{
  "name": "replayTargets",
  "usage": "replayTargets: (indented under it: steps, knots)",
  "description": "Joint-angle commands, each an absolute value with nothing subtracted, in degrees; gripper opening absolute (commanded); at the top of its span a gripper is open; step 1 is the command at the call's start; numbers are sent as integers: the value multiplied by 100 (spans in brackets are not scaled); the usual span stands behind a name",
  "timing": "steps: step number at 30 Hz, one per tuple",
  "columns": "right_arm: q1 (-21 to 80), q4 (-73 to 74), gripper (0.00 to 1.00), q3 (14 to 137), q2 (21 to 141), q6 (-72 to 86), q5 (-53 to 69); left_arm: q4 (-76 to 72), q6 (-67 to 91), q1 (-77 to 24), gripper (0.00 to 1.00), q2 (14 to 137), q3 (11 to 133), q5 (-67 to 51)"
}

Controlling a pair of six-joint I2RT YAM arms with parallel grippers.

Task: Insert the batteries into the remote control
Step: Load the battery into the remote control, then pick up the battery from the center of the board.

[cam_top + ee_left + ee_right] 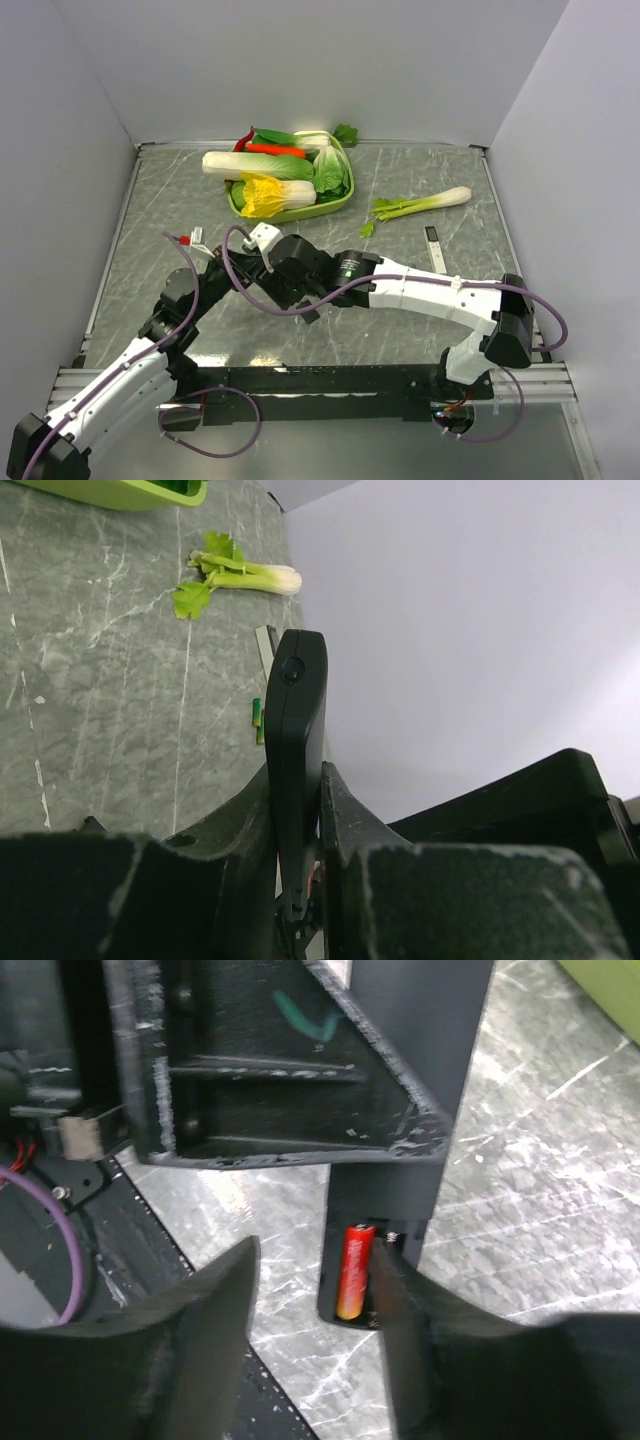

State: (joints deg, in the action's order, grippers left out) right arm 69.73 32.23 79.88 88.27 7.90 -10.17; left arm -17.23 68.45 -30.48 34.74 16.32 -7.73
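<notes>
one remote (296, 730), one red battery (354, 1270), two green batteries (257, 715)

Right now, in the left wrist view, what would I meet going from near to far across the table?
remote control clamped in the left fingers → two small green batteries → slim white device → celery stalk → green tray

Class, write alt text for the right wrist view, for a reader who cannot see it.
A red-orange battery sits in the open slot at the lower end of the black remote control. The left tool clamps the remote higher up, over a grey marbled table. The right tool hangs open, its fingers flanking the slot.
</notes>
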Motion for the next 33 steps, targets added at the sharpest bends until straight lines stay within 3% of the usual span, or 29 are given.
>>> replayTargets:
  steps: [1,6,10,20,27,33]
  knots:
    - [7014,3199,65,8139,8334,826,-1089,-1925,6715,-3076,1,3454,1653,-677]
    - [6751,3524,79,7876,7841,1097,-1423,-2118,6671,-3076,1,3393,1310,-729]
    - [5735,3726,79,7261,7253,1511,-1266,-2320,6548,-3076,1,3314,1108,-835]
    - [2904,3780,73,5793,6688,2048,-985,-3049,6082,-3059,1,3269,975,-1485]
    - [1532,3340,70,5265,7127,2215,-343,-3252,5766,-3059,1,3243,1019,-1924]
    - [809,3085,59,5106,7610,2206,-62,-3041,5555,-3059,1,3173,1072,-2074]
